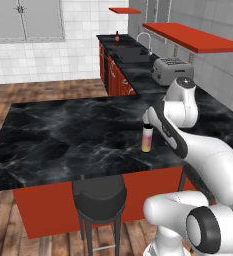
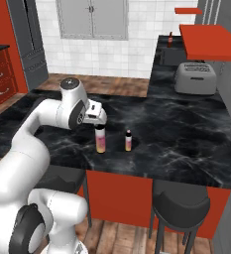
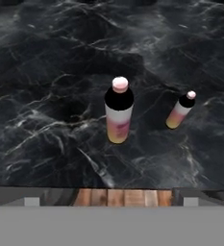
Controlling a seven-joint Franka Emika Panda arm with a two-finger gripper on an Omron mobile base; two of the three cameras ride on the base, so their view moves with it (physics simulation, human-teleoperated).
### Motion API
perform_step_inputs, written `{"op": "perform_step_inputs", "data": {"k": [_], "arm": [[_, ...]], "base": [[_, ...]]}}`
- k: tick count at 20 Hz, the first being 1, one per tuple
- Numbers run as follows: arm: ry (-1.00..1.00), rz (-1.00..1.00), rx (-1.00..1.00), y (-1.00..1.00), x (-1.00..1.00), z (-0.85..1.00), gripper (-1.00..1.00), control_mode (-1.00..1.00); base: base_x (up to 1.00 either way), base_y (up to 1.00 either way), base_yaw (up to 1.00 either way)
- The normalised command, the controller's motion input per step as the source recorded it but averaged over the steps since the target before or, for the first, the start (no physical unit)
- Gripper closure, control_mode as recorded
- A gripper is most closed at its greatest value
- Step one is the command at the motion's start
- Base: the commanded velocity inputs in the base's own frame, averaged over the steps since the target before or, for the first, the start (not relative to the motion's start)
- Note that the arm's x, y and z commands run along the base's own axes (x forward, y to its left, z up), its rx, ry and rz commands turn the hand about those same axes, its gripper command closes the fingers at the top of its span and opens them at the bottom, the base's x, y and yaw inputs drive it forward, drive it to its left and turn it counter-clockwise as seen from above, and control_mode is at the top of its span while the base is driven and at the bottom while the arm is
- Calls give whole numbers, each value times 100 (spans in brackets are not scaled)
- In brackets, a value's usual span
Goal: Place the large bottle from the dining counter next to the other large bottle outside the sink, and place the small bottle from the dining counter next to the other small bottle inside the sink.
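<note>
Stools (image 1: 99, 199) stand nearest; beyond, the spread, empty gripper (image 2: 100, 120) should be lowered squarely around the large bottle (image 3: 118, 112), clear of the small bottle (image 3: 180, 110).

Large bottle (image 3: 118, 111) beside small bottle (image 3: 180, 110) on counter (image 3: 46, 120).

Walls: I see white tile (image 1: 33, 60) behind grey cabinet doors (image 2: 92, 19).
Floor: wood planks (image 1: 48, 90).
Furniture: black marble counter (image 1: 63, 140), red base, black stools (image 1: 99, 196), red shelves (image 1: 188, 35).

Glossy black marble counter (image 3: 46, 120), brushed metal toaster (image 2: 195, 78), wooden floor (image 1: 33, 92)
</note>
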Motion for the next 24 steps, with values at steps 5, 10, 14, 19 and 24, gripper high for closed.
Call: {"op": "perform_step_inputs", "data": {"k": [5,10,14,19,24], "arm": [[-6,0,2,-7,11,-26,-100,-100],[-8,0,4,0,19,-24,-100,-100],[-5,0,4,-6,26,-14,-100,-100],[1,0,0,-8,25,-10,-100,-100],[1,0,0,0,29,-5,-100,-100]], "base": [[0,0,0],[0,0,0],[0,0,0],[0,0,0],[0,0,0]]}}
